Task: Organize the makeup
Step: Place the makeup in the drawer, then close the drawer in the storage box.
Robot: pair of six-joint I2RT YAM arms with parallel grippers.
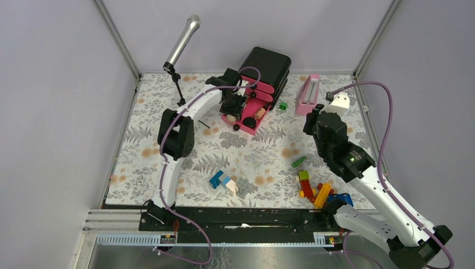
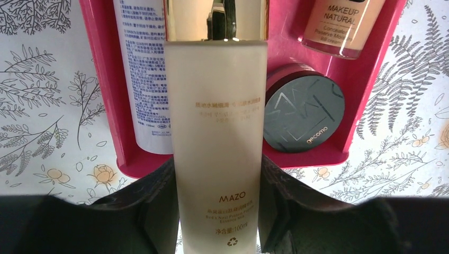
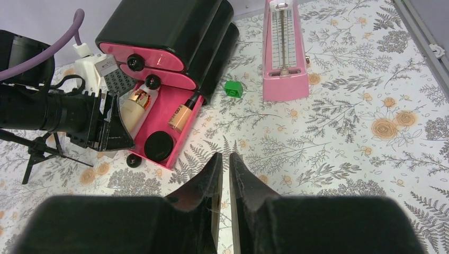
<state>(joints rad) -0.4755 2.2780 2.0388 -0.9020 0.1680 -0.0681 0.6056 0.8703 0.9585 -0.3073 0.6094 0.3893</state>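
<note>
The left jaws are clamped on a tall frosted white bottle with a shiny gold cap (image 2: 219, 132), one black finger (image 2: 153, 211) pressed against each side of its matt, cylindrical body. The frosted bottle hangs over the open glossy pink plastic tray (image 2: 317, 156) of the black-lidded pink organiser (image 1: 263, 70). I cannot tell whether it touches the tray floor.

Three items lie in the tray. One is a smooth white plastic tube with blue print (image 2: 143, 79), along the left wall. One is a peach bottle labelled "MAKEUP NATURAL" (image 2: 344, 26), by the right wall. The last is a round black compact with a textured lid (image 2: 303, 114), just inside the front rim. The tray has a raised lip all round, and the compact sits against its near corner.

The right jaws stand almost together with only a thin slit between them and nothing gripped. They hang over the floral-printed desk (image 1: 252, 151), well apart from the tray.

One pink wedge-shaped metronome (image 3: 285, 53) stands upright near the back edge, with one small green brick (image 3: 233, 88) between it and the organiser. A heap of red, yellow, orange, green and blue bricks (image 1: 313, 190) lies near the right arm's base. A blue-and-white block piece (image 1: 221, 180) lies apart at the middle front. One silver microphone on a black stand (image 1: 182, 42) occupies the back left corner.
</note>
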